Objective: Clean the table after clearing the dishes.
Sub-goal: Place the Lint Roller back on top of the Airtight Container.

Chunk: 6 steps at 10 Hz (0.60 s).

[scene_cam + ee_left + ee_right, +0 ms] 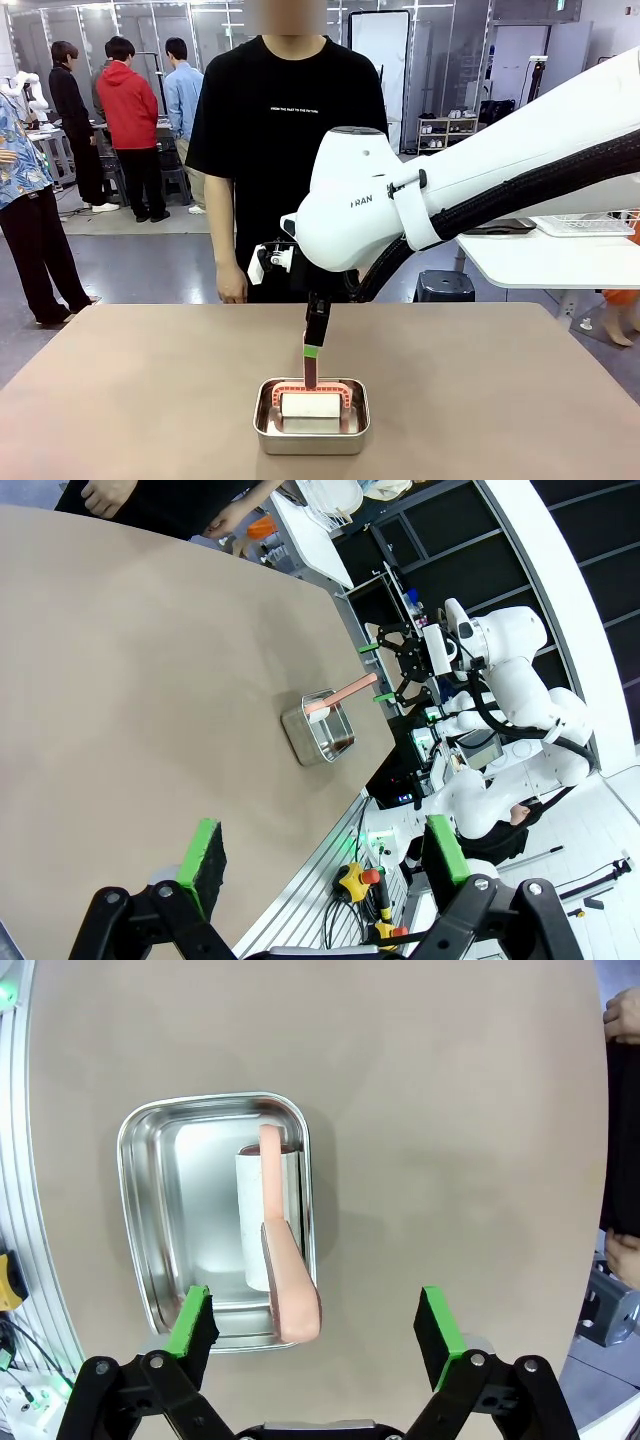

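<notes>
Our left claw (325,865) hangs over the near edge of the beige worktop (130,670), fingers spread and empty. Our right claw (318,1325) points straight down, released, above the steel pan (311,417). There the pink-handled roller (272,1222) lies, its handle rising upright out of the pan toward us.

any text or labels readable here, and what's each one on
"RAN", the visible part of a longer word, on the white arm housing in the front view.
A small white line of print on the person's black t-shirt: too small to read.
No print shows on the steel pan or the table.
</notes>
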Motion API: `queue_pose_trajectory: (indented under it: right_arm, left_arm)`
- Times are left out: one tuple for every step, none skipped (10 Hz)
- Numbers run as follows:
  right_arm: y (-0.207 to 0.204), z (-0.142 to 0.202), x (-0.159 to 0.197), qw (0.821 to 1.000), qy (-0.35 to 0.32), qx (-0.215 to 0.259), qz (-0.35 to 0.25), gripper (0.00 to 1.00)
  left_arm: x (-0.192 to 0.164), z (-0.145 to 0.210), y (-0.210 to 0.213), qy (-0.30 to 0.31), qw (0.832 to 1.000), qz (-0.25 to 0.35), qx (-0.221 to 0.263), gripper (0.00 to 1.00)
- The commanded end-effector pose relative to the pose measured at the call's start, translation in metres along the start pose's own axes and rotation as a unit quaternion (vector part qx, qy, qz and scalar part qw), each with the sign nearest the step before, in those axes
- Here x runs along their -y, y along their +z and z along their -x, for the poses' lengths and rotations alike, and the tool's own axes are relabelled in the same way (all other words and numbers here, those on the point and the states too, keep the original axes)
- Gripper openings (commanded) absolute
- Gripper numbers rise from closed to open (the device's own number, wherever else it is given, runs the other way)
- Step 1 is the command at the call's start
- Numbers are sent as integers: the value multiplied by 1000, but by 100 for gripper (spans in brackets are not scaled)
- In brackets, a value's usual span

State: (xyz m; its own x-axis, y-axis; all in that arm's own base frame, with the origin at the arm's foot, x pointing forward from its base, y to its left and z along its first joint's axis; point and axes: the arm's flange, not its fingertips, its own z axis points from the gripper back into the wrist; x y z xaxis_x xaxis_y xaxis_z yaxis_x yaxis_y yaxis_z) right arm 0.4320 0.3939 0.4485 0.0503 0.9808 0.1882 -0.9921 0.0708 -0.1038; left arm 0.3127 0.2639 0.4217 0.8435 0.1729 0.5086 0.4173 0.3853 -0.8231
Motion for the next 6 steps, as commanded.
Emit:
queue_pose_trajectory:
  right_arm:
    - [2, -1, 0, 1000, 5, 1, 1, 100]
    - [2, -1, 0, 1000, 5, 1, 1, 100]
    - [2, -1, 0, 1000, 5, 1, 1, 100]
    - [2, -1, 0, 1000, 5, 1, 1, 100]
    - [2, -1, 0, 1000, 5, 1, 1, 100]
    - [2, -1, 0, 1000, 5, 1, 1, 100]
  left_arm:
    - [4, 3, 0, -4, 1000, -4, 6, 100]
    - [4, 3, 0, -4, 1000, -4, 6, 100]
    - [4, 3, 0, -4, 1000, -4, 6, 100]
    - [4, 3, 0, -4, 1000, -4, 6, 100]
    - [4, 3, 0, -4, 1000, -4, 6, 100]
    - [4, 3, 0, -4, 1000, -4, 6, 100]
